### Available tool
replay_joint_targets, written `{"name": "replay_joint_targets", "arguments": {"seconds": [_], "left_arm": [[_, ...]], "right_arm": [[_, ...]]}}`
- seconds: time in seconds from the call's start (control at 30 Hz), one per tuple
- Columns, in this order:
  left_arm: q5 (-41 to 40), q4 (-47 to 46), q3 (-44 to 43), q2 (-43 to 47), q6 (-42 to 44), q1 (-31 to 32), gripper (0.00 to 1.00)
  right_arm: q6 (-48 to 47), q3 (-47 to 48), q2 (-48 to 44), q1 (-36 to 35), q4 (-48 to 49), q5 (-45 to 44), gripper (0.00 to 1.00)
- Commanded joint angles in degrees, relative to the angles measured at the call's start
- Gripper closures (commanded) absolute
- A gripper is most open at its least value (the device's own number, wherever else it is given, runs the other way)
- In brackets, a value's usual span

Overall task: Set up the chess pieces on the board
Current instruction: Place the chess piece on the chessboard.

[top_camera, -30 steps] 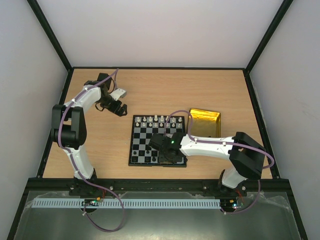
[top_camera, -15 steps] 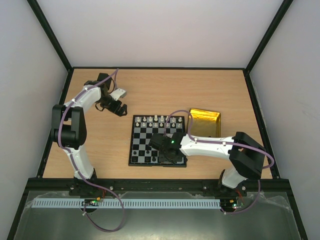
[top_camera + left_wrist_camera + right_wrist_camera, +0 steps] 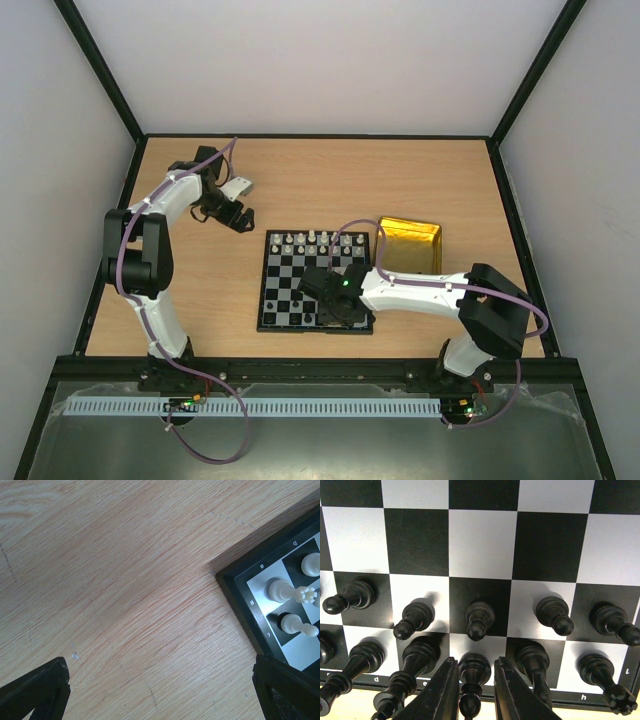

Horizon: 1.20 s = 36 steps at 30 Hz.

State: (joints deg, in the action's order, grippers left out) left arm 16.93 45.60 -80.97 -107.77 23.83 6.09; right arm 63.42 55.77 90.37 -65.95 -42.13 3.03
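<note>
**Board.** The board is lying flat near the middle of the tabletop, between the two arms. It is showing black and silvery-white squares inside a thin black rim, and the rim is carrying small letters and numbers.

**Pieces.** White pieces are standing along the far edge of the board. Black pieces are standing upright in the two nearest rows, one to a square.

**Right end effector.** The right end effector is hovering low over the near edge of the board, right of its centre. Its fingers are standing slightly apart, one on each side of a black piece in the nearest row. A thin gap is showing on each side, so the end effector is open and is not gripping the piece.

**Left end effector.** The left end effector is hanging over bare tabletop just beyond the far left corner of the board. Its fingers are spreading wide and are holding nothing. Its camera is showing that corner with three white pieces on it.

**Tray.** A gold tray is lying just beside the far right corner of the board.
</note>
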Motion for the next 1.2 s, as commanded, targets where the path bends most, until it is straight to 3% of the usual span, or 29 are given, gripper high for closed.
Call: {"name": "replay_joint_targets", "arguments": {"seconds": [0.0,1.17], "left_arm": [[0.67,0.63,-0.55,0.23,0.25,0.07,0.01],[1.13,0.61,-0.4,0.27,0.04,0.07,0.01]], "right_arm": [[-0.11,1.21,-1.28,0.25,-2.17,-1.62,0.8],[-1.55,3.11,-3.97,2.6,-5.96,-3.23,0.77]]}}
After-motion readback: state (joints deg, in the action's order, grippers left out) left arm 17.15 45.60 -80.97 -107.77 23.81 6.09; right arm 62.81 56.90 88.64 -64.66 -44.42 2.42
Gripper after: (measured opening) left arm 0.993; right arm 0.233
